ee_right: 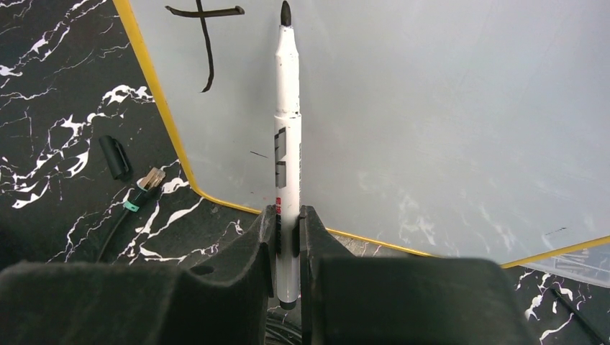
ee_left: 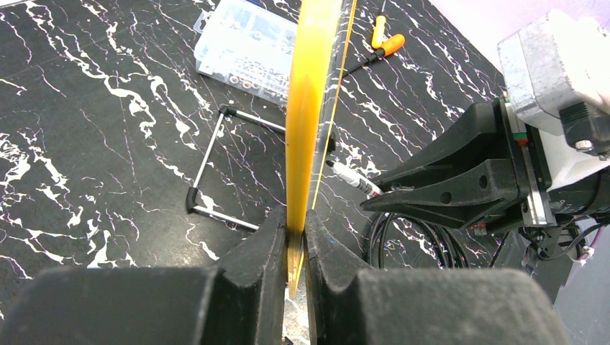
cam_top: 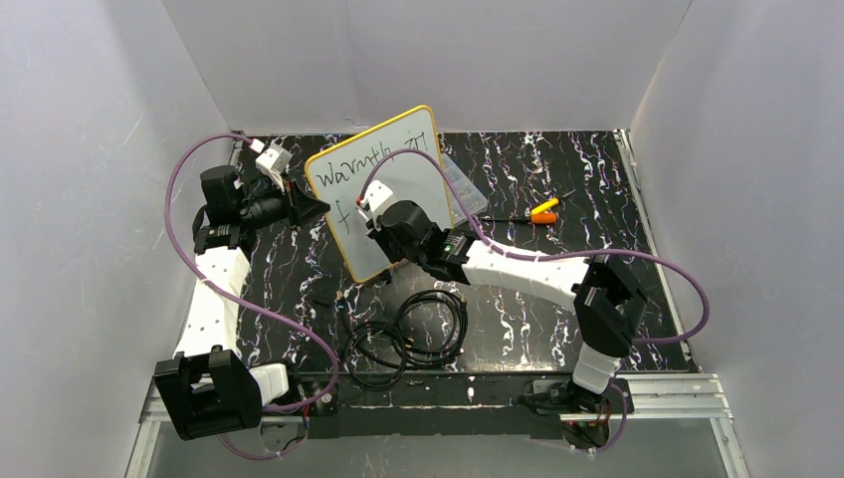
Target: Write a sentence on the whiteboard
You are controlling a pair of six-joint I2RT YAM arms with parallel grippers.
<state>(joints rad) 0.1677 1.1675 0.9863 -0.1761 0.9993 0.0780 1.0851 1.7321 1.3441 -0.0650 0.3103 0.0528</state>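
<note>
The whiteboard (cam_top: 393,189), a smooth white panel with rounded corners and a thin yellow-orange frame, is standing tilted toward the back left of the black, white-veined marble-patterned table (cam_top: 557,169). The left gripper (ee_left: 295,223) is clenching the board's glossy frame edge between its matte black fingers, steadying it from the left side. The right gripper (ee_right: 288,215) is grasping a slim white cylindrical marker (ee_right: 288,129) by its lower barrel. The black tip is pointing at the board face just right of a lone "f"; whether it is touching cannot be told. The sentence (cam_top: 348,169) is showing "Warmth in" on the top line, with that "f" beginning the second line. A thin wire stand (ee_left: 216,165) is sitting behind the board. A clear plastic compartment box (ee_left: 244,47) is lying just past the board's far edge, with an orange-handled screwdriver (cam_top: 543,210) near it. Coiled black cables (cam_top: 408,339) are crowding the near side, while the table's right portion is offering open room.
</note>
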